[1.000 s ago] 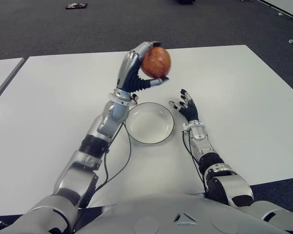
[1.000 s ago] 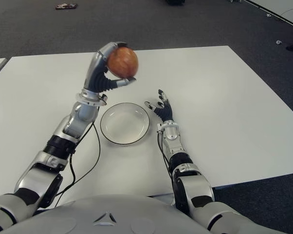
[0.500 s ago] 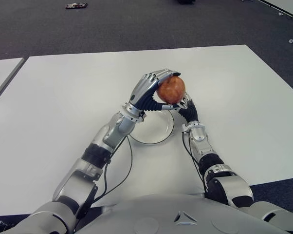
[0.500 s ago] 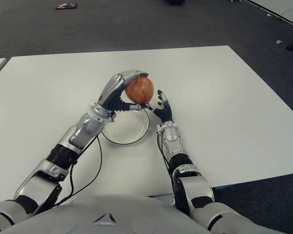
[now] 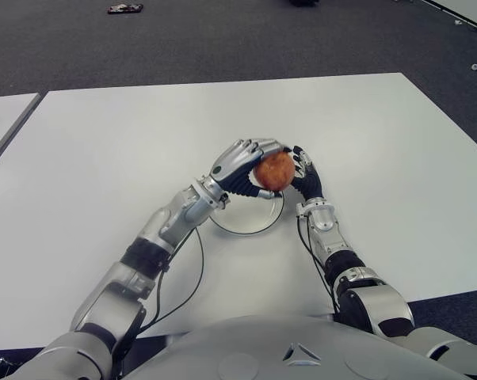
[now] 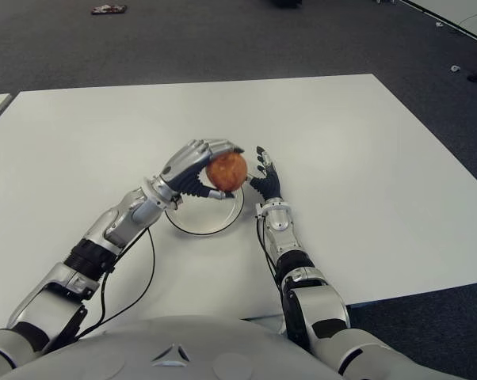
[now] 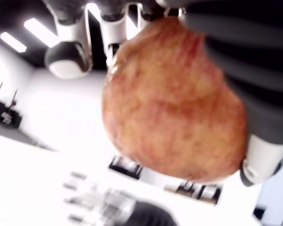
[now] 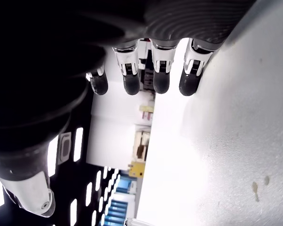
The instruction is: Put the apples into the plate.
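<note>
Left hand (image 5: 242, 164): fingers curled round the apple, thumb beneath it; held over the far right part of the plate, forearm reaching in from the robot's left.
Apple (image 5: 275, 171): one, red-orange with yellowish mottling; gripped in the left hand, above the plate's right rim, not seen to touch the plate. In the left wrist view (image 7: 174, 103) it fills the middle of the frame, with fingertips wrapped over it.
Right hand (image 6: 266, 180): just right of the plate and of the apple, fingers extended and relaxed, holding nothing; whether it touches the surface cannot be told from the eye views. In the right wrist view its fingertips (image 8: 161, 77) stand straight in a row beside the surface.
Plate (image 5: 250, 228): white, round, dark-rimmed, shallow; flat on the surface between the two forearms, its far part hidden by the left hand; the part that shows holds nothing.
Cable (image 5: 192, 279): thin, black, looping from the left forearm across the surface near the plate's near left edge.
Surface (image 5: 104, 150): white, rectangular.
Floor (image 5: 183, 36): dark grey carpet beyond the surface; a small dark object (image 5: 124, 9) lies on it far off, kind not discernible.
</note>
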